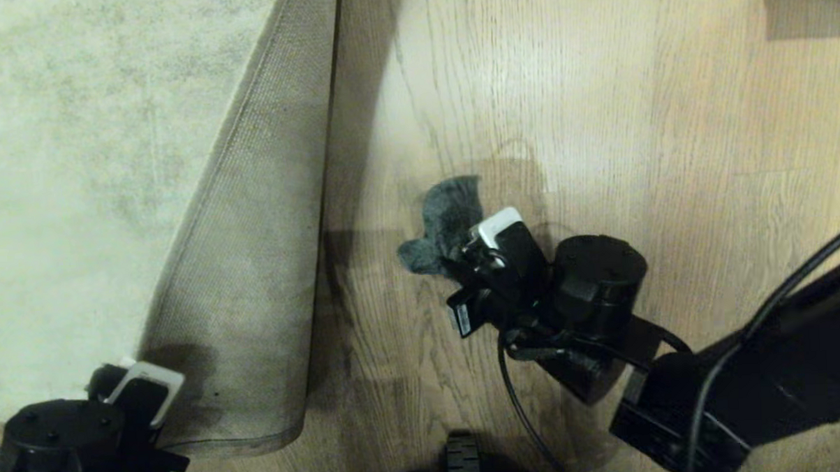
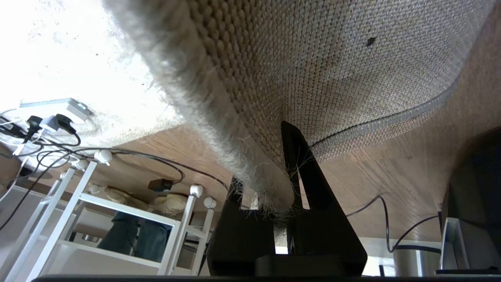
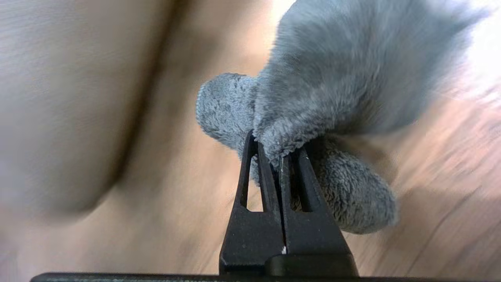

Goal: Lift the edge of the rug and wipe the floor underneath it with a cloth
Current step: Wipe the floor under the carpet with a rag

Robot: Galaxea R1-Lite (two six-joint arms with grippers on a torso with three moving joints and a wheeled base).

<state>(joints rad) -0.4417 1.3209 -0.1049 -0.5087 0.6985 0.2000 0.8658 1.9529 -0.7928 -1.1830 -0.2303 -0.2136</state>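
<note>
Head view of wood floor (image 1: 597, 118), left hand (image 1: 128, 386) pinching the rug edge (image 1: 254, 284) folded back with backing up, right hand (image 1: 466, 252) clamping the grey cloth (image 1: 444, 218) on bare floor beside it.

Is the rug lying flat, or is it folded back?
Folded back. The rug edge is flipped over with its woven backing facing up, pinched by the left gripper, and bare floor shows beside it.

bare floor (image 1: 597, 118) open rightward, folded rug edge (image 1: 253, 270) blocking left
</note>
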